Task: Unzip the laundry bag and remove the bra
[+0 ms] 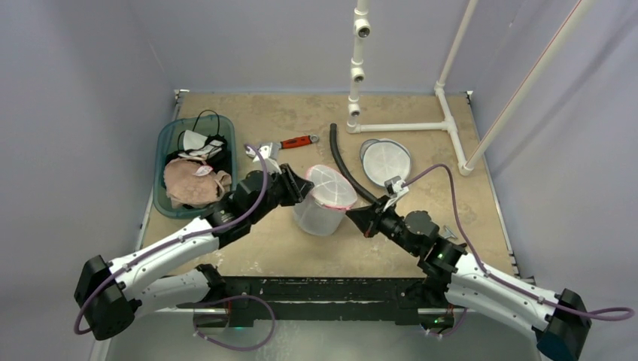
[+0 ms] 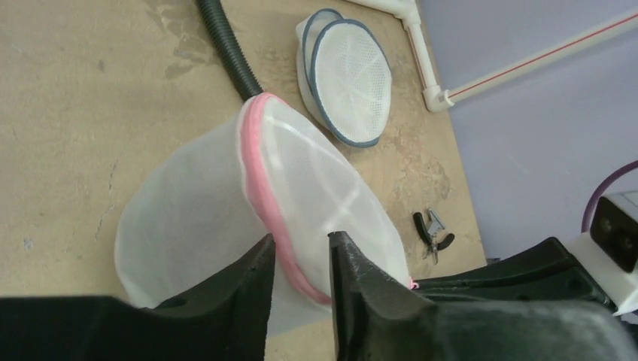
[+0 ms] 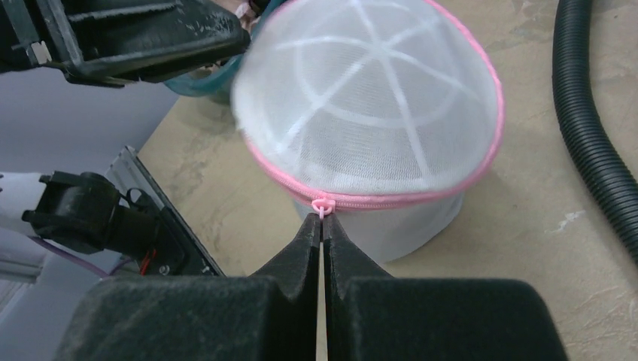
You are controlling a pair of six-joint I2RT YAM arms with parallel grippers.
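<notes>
Two grippers flank the laundry bag [image 1: 325, 199] at mid-table in the top view: left gripper [image 1: 301, 186] at its left side, right gripper [image 1: 353, 216] at its right. Left wrist: jaws slightly parted, straddling the pink zipper seam [image 2: 259, 180], no visible pinch. Right wrist: jaws pressed together on the zipper pull [image 3: 322, 204]. Bag is a white mesh dome, ribbed, translucent; bra not discernible inside. Judged light, soft, collapsible; steady it at the seam, draw the pull.

Robot lab test cell: plain grey-blue walls [image 1: 68, 113] box in a scuffed tan surface [image 1: 278, 252], white PVC pipe frame [image 1: 399, 126] at back, robot arms [image 1: 162, 252] bolted to black rail [image 1: 323, 289].
</notes>
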